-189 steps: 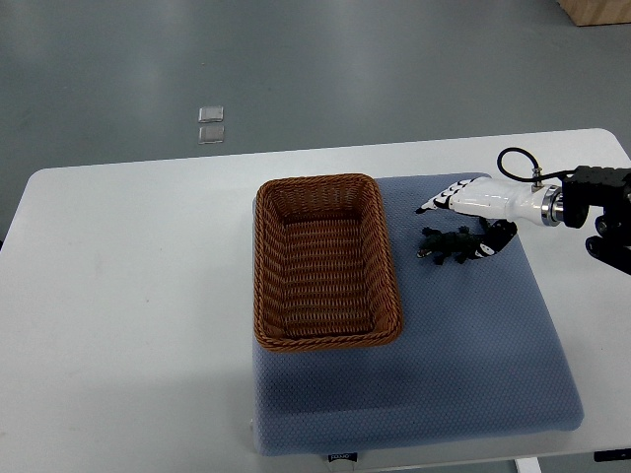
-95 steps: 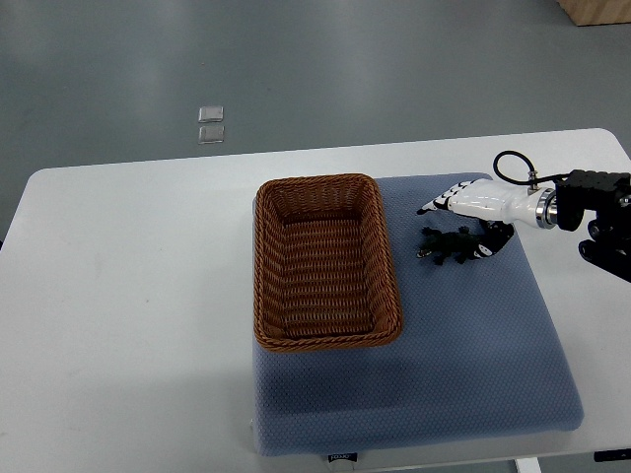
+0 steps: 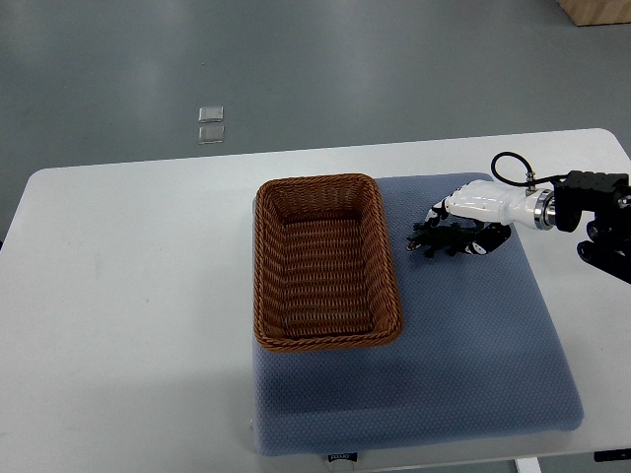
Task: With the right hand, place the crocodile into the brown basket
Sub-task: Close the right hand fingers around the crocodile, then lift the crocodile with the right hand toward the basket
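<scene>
A small dark toy crocodile (image 3: pixel 442 238) lies on the blue mat (image 3: pixel 463 335), just right of the brown wicker basket (image 3: pixel 268 276). My right hand (image 3: pixel 471 219) comes in from the right edge, its white and black fingers curled over the crocodile's rear half and closed around it. The crocodile's head end pokes out to the left toward the basket's right wall. I cannot tell whether the toy still rests on the mat. Nothing lies inside the basket. The left arm is out of sight.
The mat covers the right part of a white table (image 3: pixel 128 296). Beyond the table's far edge, two small clear squares (image 3: pixel 210 125) lie on the grey floor. A wooden box corner (image 3: pixel 596 10) shows at the top right.
The right hand's fingers have closed down around the crocodile, and toy and hand have shifted slightly left and up toward the basket.
</scene>
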Motion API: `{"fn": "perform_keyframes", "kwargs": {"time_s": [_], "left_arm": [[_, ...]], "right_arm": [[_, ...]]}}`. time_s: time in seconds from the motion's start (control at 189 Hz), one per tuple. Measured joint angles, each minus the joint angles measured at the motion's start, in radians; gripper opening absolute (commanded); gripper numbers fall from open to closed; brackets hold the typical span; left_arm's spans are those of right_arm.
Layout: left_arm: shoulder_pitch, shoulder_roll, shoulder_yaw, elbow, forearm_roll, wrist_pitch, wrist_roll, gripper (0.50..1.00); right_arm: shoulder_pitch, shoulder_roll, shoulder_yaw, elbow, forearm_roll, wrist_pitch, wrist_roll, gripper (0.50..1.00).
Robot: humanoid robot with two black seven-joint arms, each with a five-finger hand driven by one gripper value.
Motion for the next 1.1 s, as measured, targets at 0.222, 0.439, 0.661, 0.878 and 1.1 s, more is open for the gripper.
{"fn": "perform_keyframes", "kwargs": {"time_s": [0.222, 0.439, 0.661, 0.878, 1.1], "left_arm": [[0.000, 0.000, 0.000, 0.000, 0.000, 0.000, 0.000, 1.000], [0.000, 0.000, 0.000, 0.000, 0.000, 0.000, 0.000, 1.000], [0.000, 0.000, 0.000, 0.000, 0.000, -0.001, 0.000, 1.000], [0.000, 0.000, 0.000, 0.000, 0.000, -0.001, 0.000, 1.000], [0.000, 0.000, 0.000, 0.000, 0.000, 0.000, 0.000, 1.000]], "right_arm": [[0.000, -0.001, 0.000, 0.000, 0.000, -0.018, 0.006, 0.572], [-0.001, -0.002, -0.012, 0.000, 0.000, -0.028, 0.028, 0.500], [0.004, -0.003, -0.014, 0.000, 0.000, -0.028, 0.031, 0.500], [0.010, -0.004, -0.011, -0.001, 0.000, -0.028, 0.031, 0.500], [0.013, -0.007, -0.006, -0.003, 0.003, -0.028, 0.029, 0.500]]}}
